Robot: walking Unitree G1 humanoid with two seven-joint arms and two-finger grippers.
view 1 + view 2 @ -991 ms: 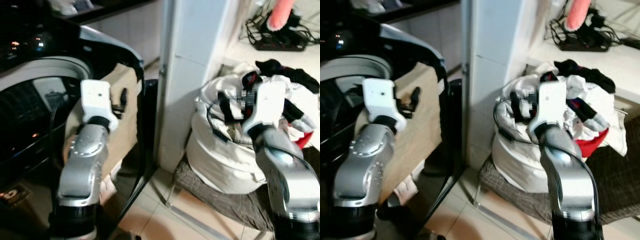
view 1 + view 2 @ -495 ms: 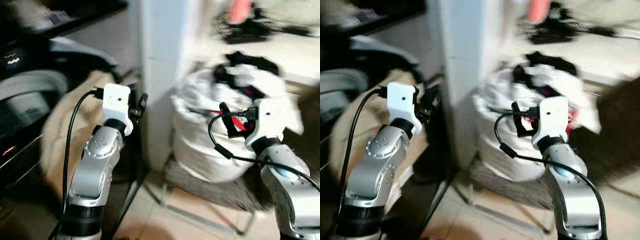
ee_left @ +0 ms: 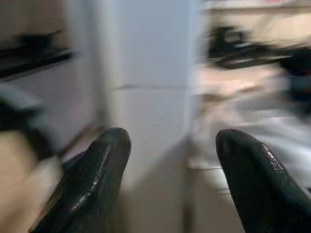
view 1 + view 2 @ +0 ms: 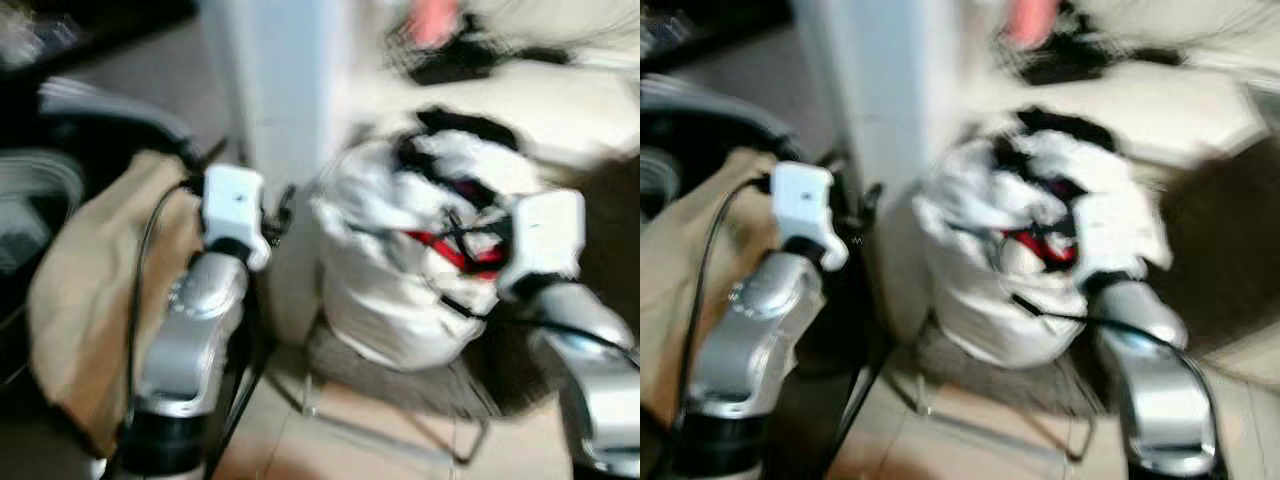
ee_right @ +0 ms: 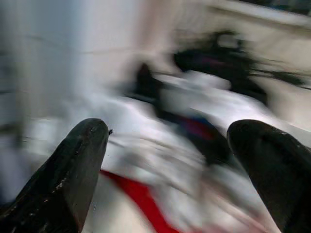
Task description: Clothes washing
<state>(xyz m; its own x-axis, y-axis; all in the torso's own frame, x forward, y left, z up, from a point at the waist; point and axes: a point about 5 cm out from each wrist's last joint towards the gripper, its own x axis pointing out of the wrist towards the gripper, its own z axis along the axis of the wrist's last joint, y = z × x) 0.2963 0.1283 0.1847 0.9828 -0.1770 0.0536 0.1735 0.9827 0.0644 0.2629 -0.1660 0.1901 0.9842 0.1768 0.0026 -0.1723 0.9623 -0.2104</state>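
A heap of laundry (image 4: 390, 270), mostly white with a red garment (image 4: 447, 252) and black pieces on top, sits in a white cloth bag (image 4: 400, 372). My right gripper (image 4: 468, 238) hovers at the heap's right side; in the right wrist view it (image 5: 167, 136) is open, with the white and red clothes ahead and nothing between its fingers (image 5: 68, 170). My left gripper (image 4: 280, 208) is raised beside the white pillar (image 4: 270, 90); in the left wrist view it (image 3: 170, 145) is open and empty. All views are blurred.
The dark washing machine (image 4: 60, 130) stands at the left with a beige cloth (image 4: 90, 290) hanging over its front. The bag rests on a dark cloth-covered chair with metal legs (image 4: 385, 432) on the tiled floor. Black cables and a pink object (image 4: 435, 25) lie behind on a pale ledge.
The whole picture has shifted left, so the camera has turned right; the heap now lies nearer the middle. My right gripper is closer to the heap's red garment.
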